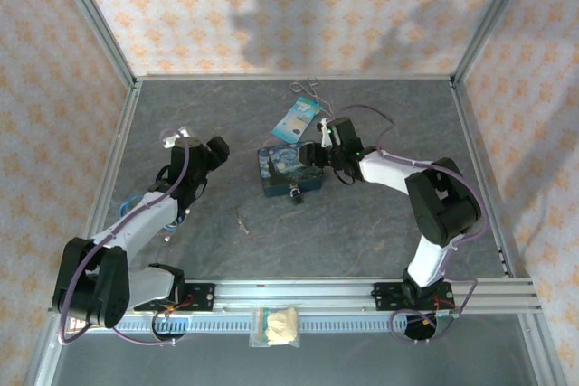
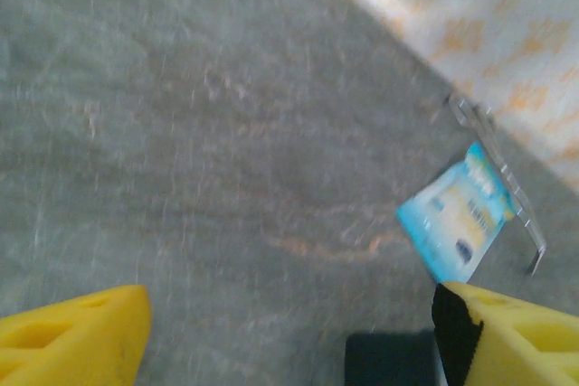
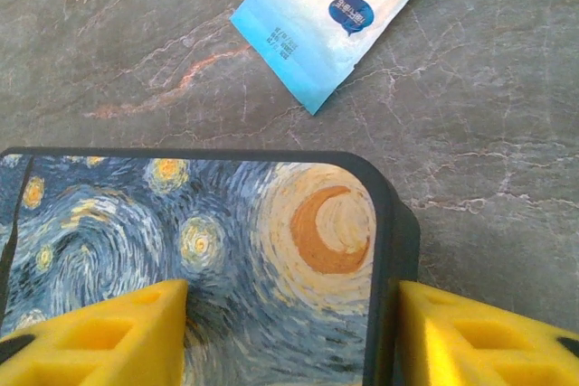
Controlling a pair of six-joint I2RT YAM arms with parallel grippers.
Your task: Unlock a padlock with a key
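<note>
Both jaws apart, neither one on the lock or the key.

My right gripper [image 3: 288,300] stands with its fingers parted astride a corner of the blue-and-yellow starry-night rectangular tin [image 3: 208,223]: one finger over the lid, the other just outside the dark wall, and I judge it is not clamping. My left gripper [image 2: 289,309] gapes wide over the bare grey marbled table [image 1: 362,223]. Risk: closing or pushing on the right would shove the tin into the tiny dark blocky padlock [image 1: 295,194], which sits against the tin's near edge, and turn it. The shackle is small but can be made out. The thin pale metal key [image 1: 242,221] lies flat, well apart from both grippers, and I expect it would be easy to skid or miss.
</note>
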